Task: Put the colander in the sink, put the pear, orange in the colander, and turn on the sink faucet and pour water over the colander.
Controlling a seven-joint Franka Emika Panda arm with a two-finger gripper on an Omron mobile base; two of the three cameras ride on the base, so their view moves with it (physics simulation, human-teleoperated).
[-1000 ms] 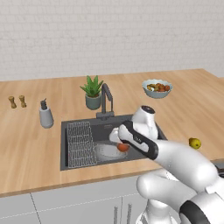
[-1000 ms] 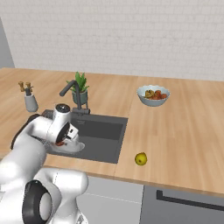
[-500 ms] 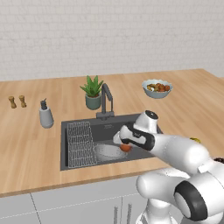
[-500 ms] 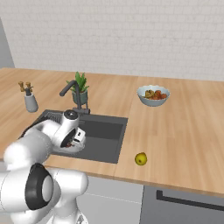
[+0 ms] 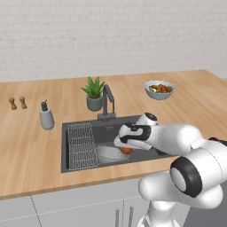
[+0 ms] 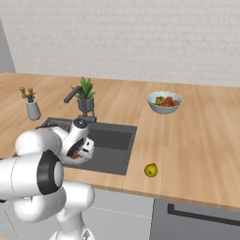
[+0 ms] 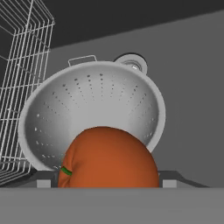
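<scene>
My gripper (image 5: pixel 125 145) hangs low inside the dark sink (image 6: pixel 112 144), shut on the red-orange orange (image 5: pixel 126 150). In the hand view the orange (image 7: pixel 109 158) sits between the fingertips (image 7: pixel 171 177), just over the near rim of the silver perforated colander (image 7: pixel 94 103). The colander (image 5: pixel 107 154) lies on the sink floor beside the wire rack (image 5: pixel 82 139), with the steel drain (image 7: pixel 131 61) behind it. On the counter to the right of the sink lies the yellow-green pear (image 6: pixel 150 169). At the sink's back edge stands the dark faucet (image 5: pixel 107 99), with no water running.
A pale bowl of mixed fruits (image 5: pixel 159 88) sits at the back right. A potted plant (image 5: pixel 94 93) stands behind the faucet. Left of the sink are a soap dispenser (image 5: pixel 46 116) and two small shakers (image 5: pixel 17 103). The wire rack (image 7: pixel 17 65) borders the colander.
The hand has sunk a little deeper into the sink with the orange, closer over the colander. The arm's elbow has risen higher.
</scene>
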